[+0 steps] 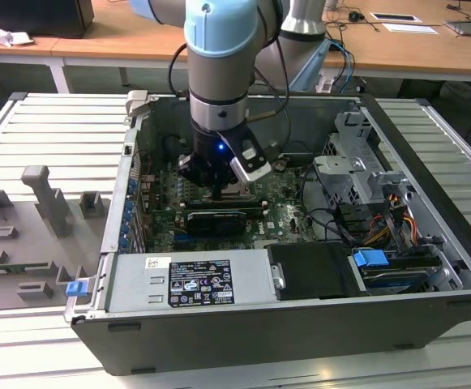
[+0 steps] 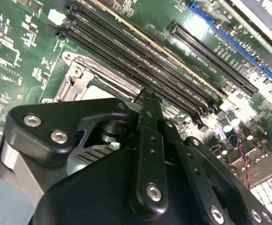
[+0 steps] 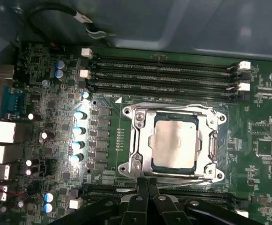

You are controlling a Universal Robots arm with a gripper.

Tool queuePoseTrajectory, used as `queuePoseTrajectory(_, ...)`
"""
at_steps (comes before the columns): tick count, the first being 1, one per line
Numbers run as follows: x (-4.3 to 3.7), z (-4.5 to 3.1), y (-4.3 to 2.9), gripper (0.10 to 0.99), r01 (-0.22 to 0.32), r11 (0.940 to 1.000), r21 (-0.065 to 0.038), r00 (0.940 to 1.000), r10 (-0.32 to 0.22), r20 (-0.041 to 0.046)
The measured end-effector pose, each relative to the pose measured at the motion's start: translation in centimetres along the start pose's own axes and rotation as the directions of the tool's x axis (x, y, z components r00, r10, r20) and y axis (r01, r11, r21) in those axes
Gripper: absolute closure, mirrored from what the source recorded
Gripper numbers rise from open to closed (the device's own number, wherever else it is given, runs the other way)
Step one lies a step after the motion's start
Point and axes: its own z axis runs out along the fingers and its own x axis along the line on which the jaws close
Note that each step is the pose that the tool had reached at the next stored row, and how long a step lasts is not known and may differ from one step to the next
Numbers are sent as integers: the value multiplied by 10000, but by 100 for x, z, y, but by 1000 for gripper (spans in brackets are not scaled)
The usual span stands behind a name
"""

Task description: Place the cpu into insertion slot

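Observation:
The cpu (image 3: 175,143), a pale silver square chip, lies flat inside the insertion slot (image 3: 138,140), whose shiny metal frame surrounds it on the green motherboard. In the first wrist view my gripper (image 3: 147,182) is shut, its two black fingers pressed together with nothing between them, at the socket frame's edge and off the chip. The second wrist view shows the gripper (image 2: 147,101) above the long memory slots, beside a corner of the slot's metal frame (image 2: 77,77). From the exterior view the gripper (image 1: 223,192) hangs low over the board inside the open computer case.
Long black memory slots (image 3: 164,75) run beside the socket. A black graphics card (image 1: 215,220) lies just in front of the gripper. The power supply (image 1: 190,279), a metal drive cage (image 1: 357,166) and loose cables (image 1: 381,219) crowd the case. Capacitors (image 3: 78,131) stand beside the socket.

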Motion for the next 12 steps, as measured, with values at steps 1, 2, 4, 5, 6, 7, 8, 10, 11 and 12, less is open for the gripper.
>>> queuePoseTrajectory(1, 5, -1, -12, 980, -4, 10000, -59, 10000, 4, 5)
queuePoseTrajectory(2, 11, -3, -29, 980, -5, 9999, -109, 10000, 5, 8)
queuePoseTrajectory(4, 36, -7, -69, 980, -6, 9999, -173, 10000, 6, 14)
queuePoseTrajectory(5, 50, -10, -92, 980, -7, 9998, -222, 10000, 7, 17)
queuePoseTrajectory(6, 67, -11, -105, 980, -11, 9996, -271, 10000, 12, 21)
queuePoseTrajectory(7, 91, -14, -126, 980, -10, 9993, -364, 10000, 11, 27)
queuePoseTrajectory(8, 106, -15, -136, 980, -11, 9991, -420, 10000, 12, 31)
queuePoseTrajectory(10, 149, -13, -158, 980, -14, 9982, -596, 10000, 16, 43)
queuePoseTrajectory(11, 164, -11, -162, 980, -15, 9979, -650, 10000, 18, 47)
queuePoseTrajectory(12, 169, -5, -164, 980, -14, 9977, -683, 10000, 18, 49)
